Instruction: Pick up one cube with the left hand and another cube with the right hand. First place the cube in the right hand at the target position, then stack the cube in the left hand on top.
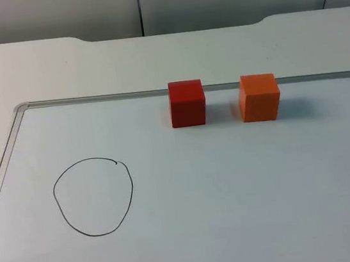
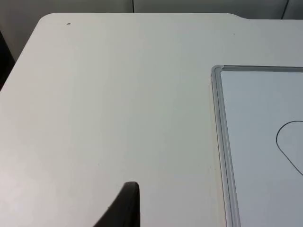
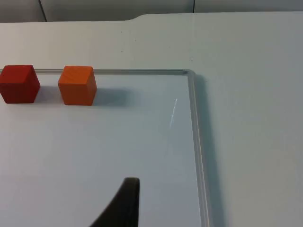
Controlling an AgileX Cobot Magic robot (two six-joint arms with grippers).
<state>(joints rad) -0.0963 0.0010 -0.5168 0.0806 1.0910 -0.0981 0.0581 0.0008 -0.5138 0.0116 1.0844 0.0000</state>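
A red cube [image 1: 187, 103] and an orange cube [image 1: 259, 96] are seen side by side (apart) on the whiteboard [image 1: 235, 194], far from the drawn circle [image 1: 94, 196]; neither gripper's state can be told.

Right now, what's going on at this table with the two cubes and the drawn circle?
Nothing is being handled yet. The red cube and the orange cube sit side by side, apart, at the far edge of the whiteboard. The hand-drawn circle, presumably the target, has nothing inside it. Both arms wait back from the cubes, the left one over the bare table.
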